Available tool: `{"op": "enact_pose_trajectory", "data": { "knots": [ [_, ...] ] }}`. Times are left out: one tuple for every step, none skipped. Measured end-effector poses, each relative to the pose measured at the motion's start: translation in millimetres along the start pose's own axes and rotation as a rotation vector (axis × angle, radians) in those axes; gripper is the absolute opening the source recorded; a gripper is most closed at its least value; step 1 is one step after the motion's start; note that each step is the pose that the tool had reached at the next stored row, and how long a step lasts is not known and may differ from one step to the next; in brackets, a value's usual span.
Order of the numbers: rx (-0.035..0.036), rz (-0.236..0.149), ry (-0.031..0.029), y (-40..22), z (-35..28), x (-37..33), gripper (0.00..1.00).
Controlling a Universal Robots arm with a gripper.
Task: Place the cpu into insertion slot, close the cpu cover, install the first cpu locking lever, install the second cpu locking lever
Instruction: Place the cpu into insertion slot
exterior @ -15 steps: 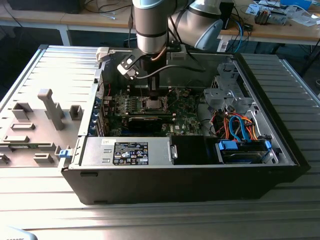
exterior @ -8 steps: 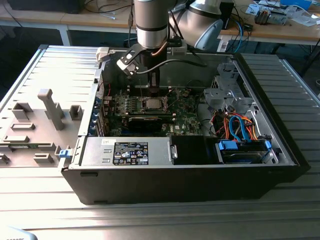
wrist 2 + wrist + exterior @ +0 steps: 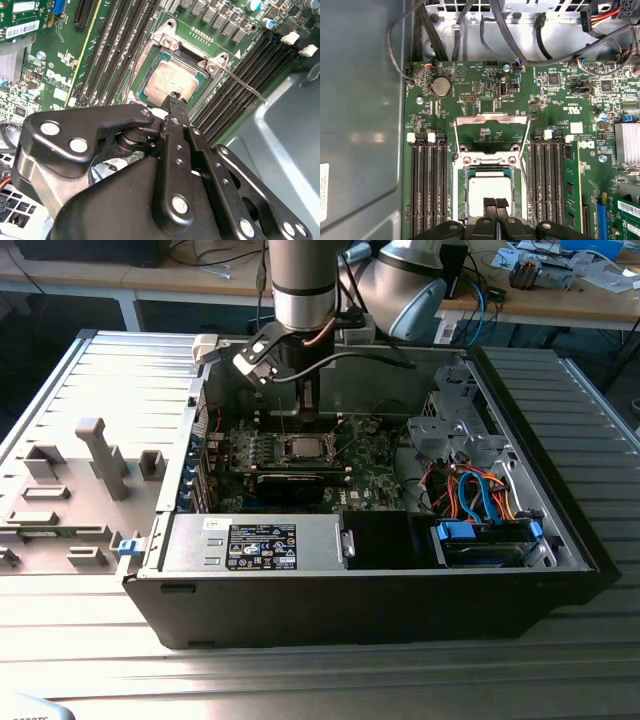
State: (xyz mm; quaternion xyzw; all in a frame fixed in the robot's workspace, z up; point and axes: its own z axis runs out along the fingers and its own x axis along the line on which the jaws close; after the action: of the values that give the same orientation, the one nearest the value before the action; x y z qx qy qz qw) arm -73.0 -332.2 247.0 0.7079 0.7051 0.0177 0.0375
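1. As seen in the exterior view: gripper (image 3: 311, 423) lowered into the open computer case (image 3: 350, 605), directly above the insertion slot (image 3: 305, 448).
2. In the first wrist view, fingers (image 3: 490, 202) pressed together, a hairline seam between the pads and nothing pinched. Tips over the cpu, within the insertion slot.
3. Seated flat inside the insertion slot, the cpu (image 3: 490, 187), dull silver top facing up and square to the slot's rim. Same in the second wrist view (image 3: 167, 82).
4. Contact between fingertips and cpu: not possible to tell in either wrist view.
5. Raised off the insertion slot, the cpu cover (image 3: 492, 120) — standing up on its hinged edge, with green circuit board (image 3: 560, 107) visible through its cut-out centre.
6. One thin locking lever (image 3: 245, 85) angled out from a corner of the insertion slot, lying across the neighbouring memory slots (image 3: 427, 185).
7. Memory slots in rows on both flanks of the insertion slot — coin battery (image 3: 440, 86) beyond the raised cover, away from the slot.
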Motion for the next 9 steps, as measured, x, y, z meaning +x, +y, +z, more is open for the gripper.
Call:
{"op": "enact_pose_trajectory", "data": {
  "knots": [
    [0.0000,0.000,0.0000,0.2,-1.9,-0.1,0.11],
    [0.0000,0.000,0.0000,0.3,-3.8,-0.1,0.11],
    [0.0000,0.000,0.0000,0.4,-5.1,-0.1,0.11],
    [0.0000,0.000,0.0000,0.5,-6.2,-0.2,0.11],
    [0.0000,0.000,0.0000,0.6,-7.8,-0.2,0.11],
    [0.0001,0.000,0.0000,0.7,-8.9,-0.3,0.11],
    [0.0001,0.000,0.0000,0.8,-9.6,-0.3,0.11],
    [0.0000,0.000,0.0000,0.9,-10.8,-0.3,0.11],
    [0.0000,0.000,0.0000,1.0,-12.1,-0.3,0.11]
  ]
}}
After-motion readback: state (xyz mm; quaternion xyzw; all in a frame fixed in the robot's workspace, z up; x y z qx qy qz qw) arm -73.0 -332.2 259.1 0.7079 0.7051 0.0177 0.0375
